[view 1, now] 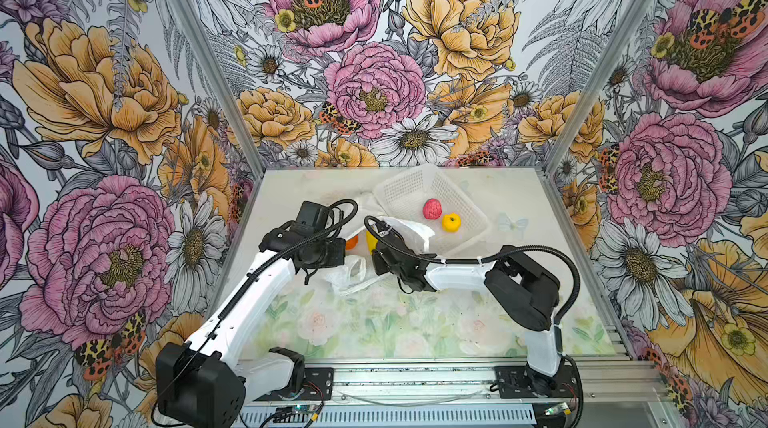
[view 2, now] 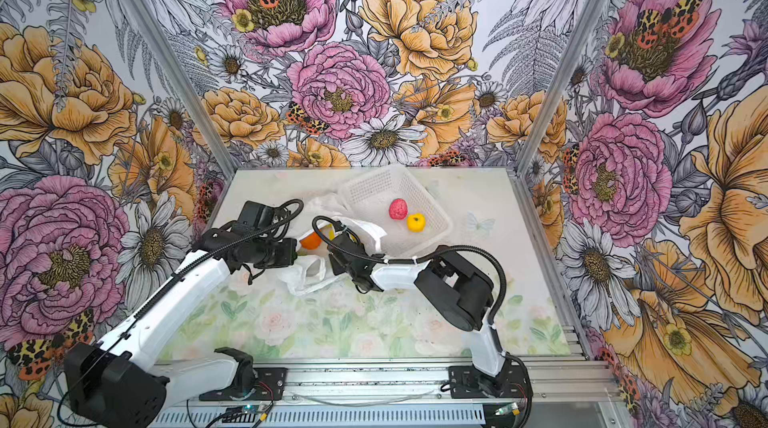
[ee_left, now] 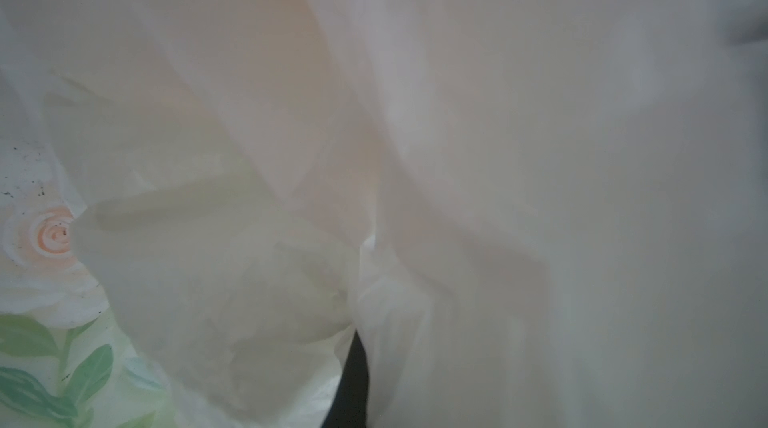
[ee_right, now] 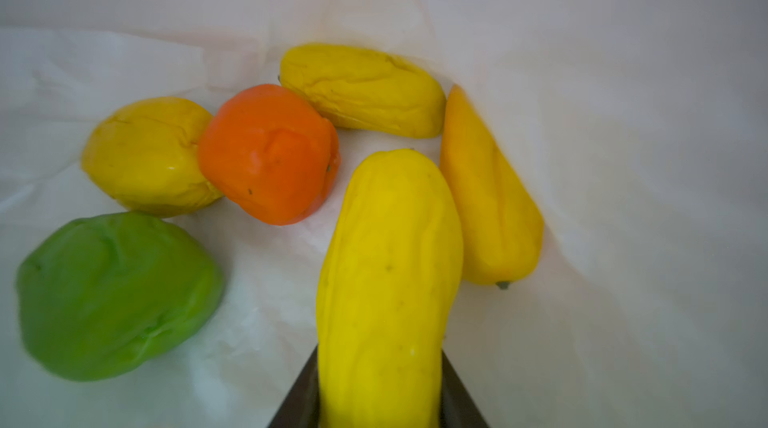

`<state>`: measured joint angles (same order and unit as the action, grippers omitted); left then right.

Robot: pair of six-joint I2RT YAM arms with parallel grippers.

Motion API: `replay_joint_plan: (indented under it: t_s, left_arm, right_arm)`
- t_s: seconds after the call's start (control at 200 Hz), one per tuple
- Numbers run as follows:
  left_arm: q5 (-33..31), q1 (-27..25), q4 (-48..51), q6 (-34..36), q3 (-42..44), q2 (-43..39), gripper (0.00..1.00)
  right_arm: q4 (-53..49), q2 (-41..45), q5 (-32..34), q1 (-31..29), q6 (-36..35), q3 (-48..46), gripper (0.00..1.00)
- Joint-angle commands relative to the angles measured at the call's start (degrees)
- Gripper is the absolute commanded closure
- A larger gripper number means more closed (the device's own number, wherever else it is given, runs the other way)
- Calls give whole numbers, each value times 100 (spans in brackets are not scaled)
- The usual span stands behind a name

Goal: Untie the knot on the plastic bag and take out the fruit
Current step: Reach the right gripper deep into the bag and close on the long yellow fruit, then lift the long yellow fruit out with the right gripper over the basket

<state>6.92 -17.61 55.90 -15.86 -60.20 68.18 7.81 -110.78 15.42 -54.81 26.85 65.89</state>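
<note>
Closest to the lens, the left arm's black shoulder housing (view 1: 199, 384) is sitting at the front left, with its forearm reaching toward mid-table. Left gripper (view 1: 343, 248) is clamping fully closed on a fold of the plastic bag (view 1: 411, 227), which is lying at centre on the floral table (view 1: 374, 322). Right gripper (ee_right: 379, 349) is reaching inside the bag, its jaws pressing both sides of a long yellow fruit (ee_right: 390, 260). Five other fruits (ee_right: 268, 154) are lying loose beside it. Behind, to the right, the white basket (view 1: 409, 185) is holding a pink-red fruit (view 1: 432, 209) and a yellow-orange fruit (view 1: 451, 223).
</note>
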Motion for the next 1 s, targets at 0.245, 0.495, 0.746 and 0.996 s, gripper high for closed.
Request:
replay_joint_plan:
  t_s: [0.245,0.495,0.746,0.996]
  left_arm:
    - [-42,104,-149,61,70,-58,100]
    - [-38,91,-149,50,79,-50,100]
    - [-66,102,-144,49,79,-67,100]
    - [-56,93,-145,54,79,-19,100]
  right_arm:
    - [886,2017,-43,-745,-391,-1197,74]
    - [933,3389,-193,-876,-572,-1778,77]
    - [601,5075,-255,-661,-1022,-2124,78]
    - [222,6221,175,785,-595,-2833,78]
